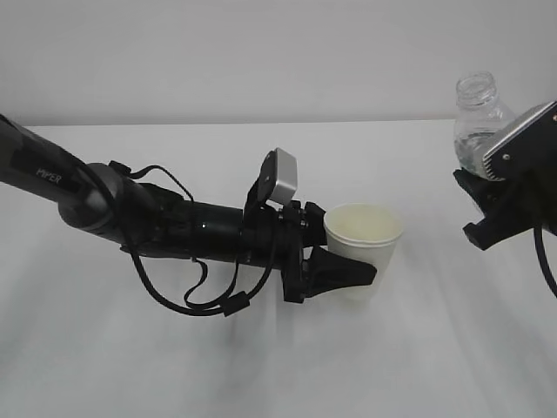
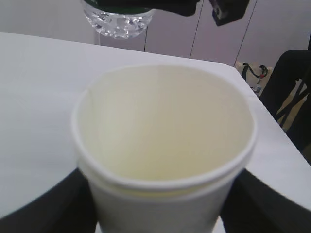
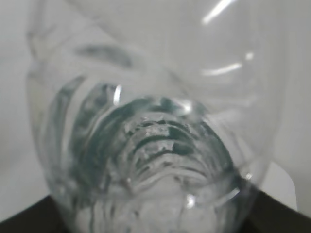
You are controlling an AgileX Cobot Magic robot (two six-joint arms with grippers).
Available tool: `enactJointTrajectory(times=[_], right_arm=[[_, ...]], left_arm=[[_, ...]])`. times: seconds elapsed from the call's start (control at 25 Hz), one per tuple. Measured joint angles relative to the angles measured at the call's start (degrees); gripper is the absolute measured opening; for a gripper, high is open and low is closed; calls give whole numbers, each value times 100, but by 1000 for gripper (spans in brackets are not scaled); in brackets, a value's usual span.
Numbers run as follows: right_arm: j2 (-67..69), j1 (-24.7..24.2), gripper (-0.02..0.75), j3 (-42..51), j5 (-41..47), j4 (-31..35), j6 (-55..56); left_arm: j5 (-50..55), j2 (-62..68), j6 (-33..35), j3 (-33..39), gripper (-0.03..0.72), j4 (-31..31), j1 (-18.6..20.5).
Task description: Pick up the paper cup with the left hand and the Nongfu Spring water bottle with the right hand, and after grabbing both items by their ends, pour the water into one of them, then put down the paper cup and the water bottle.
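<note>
The white paper cup [image 1: 364, 233] is held upright above the middle of the table, its pale yellowish inside looking dry. My left gripper [image 1: 359, 259] on the "PIPER" arm is shut on its lower wall, with a black finger [image 2: 41, 206] on each side of the cup [image 2: 163, 141]. At the far right my right gripper [image 1: 484, 178] is shut on the Nongfu Spring water bottle [image 1: 477, 117], held upright, capless and well above the cup. In the right wrist view the ribbed clear bottle [image 3: 155, 145] fills the picture. Clear water [image 2: 118, 23] shows in its base.
The white table [image 1: 261, 366] runs back to a pale wall. In the left wrist view the table's far right edge [image 2: 272, 121] drops off beside a dark chair [image 2: 291, 92]. Looped black cables [image 1: 209, 300] hang under the left arm.
</note>
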Motion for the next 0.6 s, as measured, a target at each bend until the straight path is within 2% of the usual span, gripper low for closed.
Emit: enactJointTrajectory(times=[0.2, 0.44, 0.6], right_arm=[[0, 0, 428, 0, 0, 0, -484], [0, 0, 428, 0, 0, 0, -1159], [0, 0, 428, 0, 0, 0, -1460]], left_arm=[[0, 0, 0, -185, 495, 15, -39], [0, 0, 0, -209, 495, 27, -325], [-11, 0, 0, -209, 495, 40, -377]])
